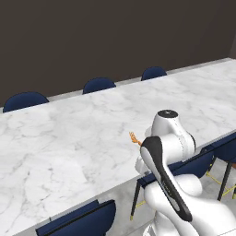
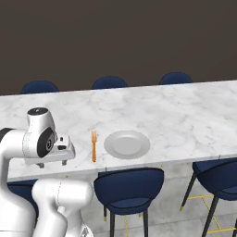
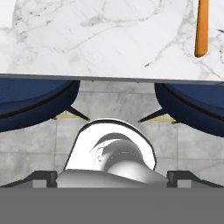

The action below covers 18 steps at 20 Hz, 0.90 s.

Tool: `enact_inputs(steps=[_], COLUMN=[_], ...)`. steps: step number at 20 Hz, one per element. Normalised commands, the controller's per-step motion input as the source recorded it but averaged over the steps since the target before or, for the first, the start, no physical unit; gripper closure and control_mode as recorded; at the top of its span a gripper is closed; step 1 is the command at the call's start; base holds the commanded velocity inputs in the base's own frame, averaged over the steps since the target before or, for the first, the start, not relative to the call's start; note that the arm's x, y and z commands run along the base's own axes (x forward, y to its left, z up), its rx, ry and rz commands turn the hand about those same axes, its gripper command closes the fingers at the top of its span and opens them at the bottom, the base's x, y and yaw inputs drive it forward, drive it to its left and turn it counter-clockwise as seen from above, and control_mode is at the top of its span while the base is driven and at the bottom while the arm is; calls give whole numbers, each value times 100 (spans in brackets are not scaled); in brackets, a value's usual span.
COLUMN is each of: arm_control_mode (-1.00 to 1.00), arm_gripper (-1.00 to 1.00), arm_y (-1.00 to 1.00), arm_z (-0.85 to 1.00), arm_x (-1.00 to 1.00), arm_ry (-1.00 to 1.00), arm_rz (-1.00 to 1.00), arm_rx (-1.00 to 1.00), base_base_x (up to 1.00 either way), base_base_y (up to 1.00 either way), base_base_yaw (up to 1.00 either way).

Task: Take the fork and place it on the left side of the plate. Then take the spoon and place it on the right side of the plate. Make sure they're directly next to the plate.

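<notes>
Two-finger gripper [image 3: 112, 177] jaws spread wide, empty. Slim orange fork [image 2: 94, 145] lies ahead of it, just left of the round light-grey plate [image 2: 127, 144]. Risk: the next reach nudges the fork off line.

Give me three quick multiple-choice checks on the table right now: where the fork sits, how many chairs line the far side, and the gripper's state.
1. Where is the fork relative to the plate?
A. On the plate
B. On the marble beside the plate, on its left in the right base view
C. On the floor

2. How many blue chairs stand along the table's far side?
A. One
B. Three
C. Five

3. What is the gripper doing?
A. Open, holding nothing
B. Shut on the fork
C. Shut on the plate

Answers: 1 B, the fork lies on bare marble beside the rim. 2 B, three chair backs show. 3 A, the fingertips stand wide apart, nothing between.
</notes>
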Motion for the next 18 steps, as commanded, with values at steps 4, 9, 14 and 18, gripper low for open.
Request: enact_inputs(steps=[4, 9, 14, 18], arm_control_mode=[-100, 100, 100, 100], arm_gripper=[-100, -100, -100, -100], arm_y=[0, 0, 0, 0], arm_z=[0, 0, 0, 0], arm_x=[0, 0, 0, 0], arm_ry=[0, 0, 0, 0], arm_rz=[0, 0, 0, 0], arm_rx=[0, 0, 0, 0], base_base_x=[0, 0, 0, -34], base_base_y=[0, 0, 0, 0], base_base_yaw=[0, 0, 0, 0])
